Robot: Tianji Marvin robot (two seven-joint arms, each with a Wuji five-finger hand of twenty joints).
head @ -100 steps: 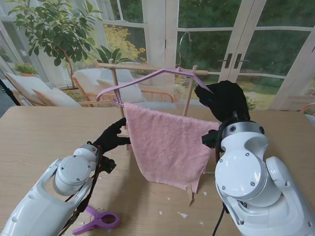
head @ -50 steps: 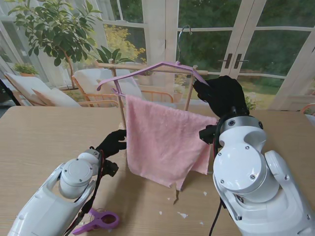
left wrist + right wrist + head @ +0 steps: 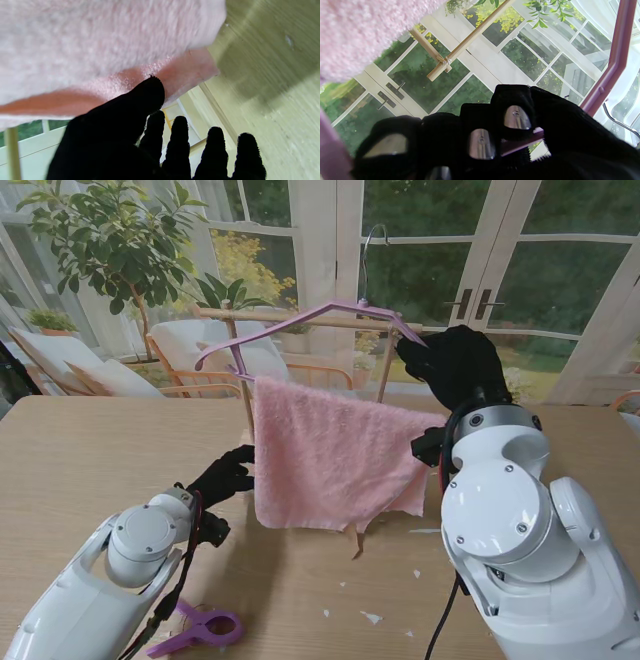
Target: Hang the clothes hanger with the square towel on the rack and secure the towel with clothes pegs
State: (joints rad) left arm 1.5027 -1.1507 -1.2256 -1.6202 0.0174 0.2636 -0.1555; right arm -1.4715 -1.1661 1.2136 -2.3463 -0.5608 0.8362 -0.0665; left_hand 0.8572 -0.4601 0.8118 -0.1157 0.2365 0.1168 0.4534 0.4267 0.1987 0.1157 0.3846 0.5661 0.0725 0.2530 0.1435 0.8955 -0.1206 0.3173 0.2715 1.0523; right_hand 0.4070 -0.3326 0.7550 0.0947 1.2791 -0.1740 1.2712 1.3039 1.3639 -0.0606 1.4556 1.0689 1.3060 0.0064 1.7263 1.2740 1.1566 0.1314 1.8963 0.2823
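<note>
Right robot hand [image 3: 455, 368], black-gloved, is closed around the right end of the mauve clothes hanger [image 3: 300, 325] and holds it raised; in the right wrist view its fingers [image 3: 516, 112] wrap the hanger's bar, with the hanger's angled arm [image 3: 615, 57] running past them. The hanger's wire hook [image 3: 372, 242] stands above the wooden rack [image 3: 240, 355] and I cannot tell whether it touches the rack's top rail. The pink square towel [image 3: 330, 455] drapes over the hanger's lower bar, hanging in front of the rack's uprights, its lower edge clear of the desk [image 3: 80, 460]. Left robot hand [image 3: 222, 477] is open, fingers spread and holding nothing, just beside the towel's lower left edge; in the left wrist view the thumb [image 3: 140, 100] overlaps the towel's hem [image 3: 185, 72], contact not certain. One purple clothes peg [image 3: 198, 626] lies on the desk nearest to me, beside the left arm, and small white scraps [image 3: 371, 617] are scattered on the desk in front of the right arm. No readable brands, labels or writing anywhere. Versus half a second ago: the hanger sits more level and slightly farther right, the towel's lower edge hangs straighter and higher, the left robot hand has shifted little, and the peg lies where it was.
</note>
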